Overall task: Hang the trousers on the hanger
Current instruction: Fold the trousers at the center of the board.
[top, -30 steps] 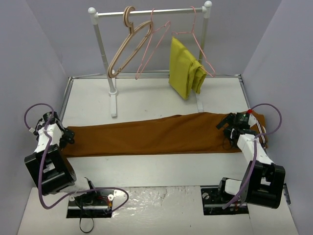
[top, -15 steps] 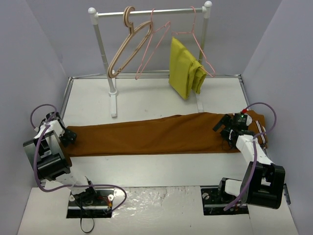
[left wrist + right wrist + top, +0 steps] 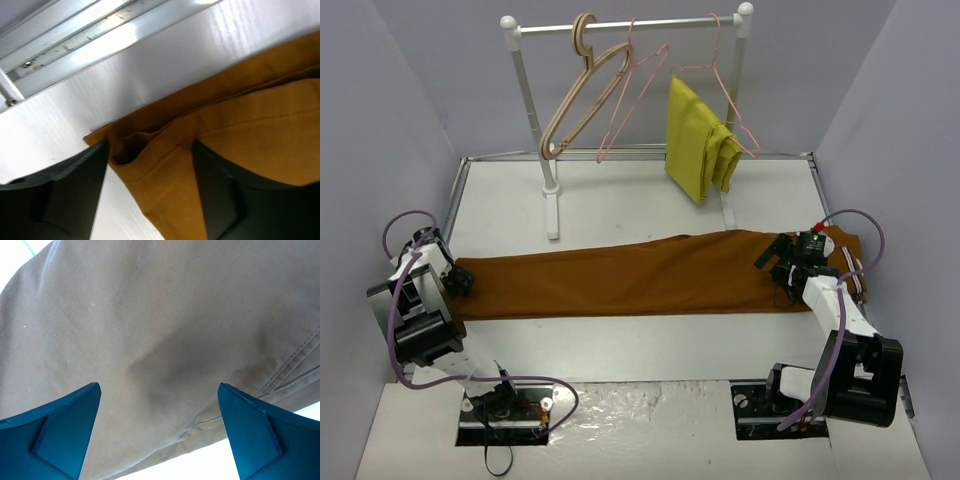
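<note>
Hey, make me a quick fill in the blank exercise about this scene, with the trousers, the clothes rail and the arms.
1. The trousers lie flat on the ____.
2. The yellow garment hangs from a ____ wire hanger.
3. In the top view, the wooden hanger hangs on the rail to the ____ of the empty pink hanger.
4. The right gripper hangs open over the trousers' ____ end.
Missing words: table; pink; left; waistband.
</note>
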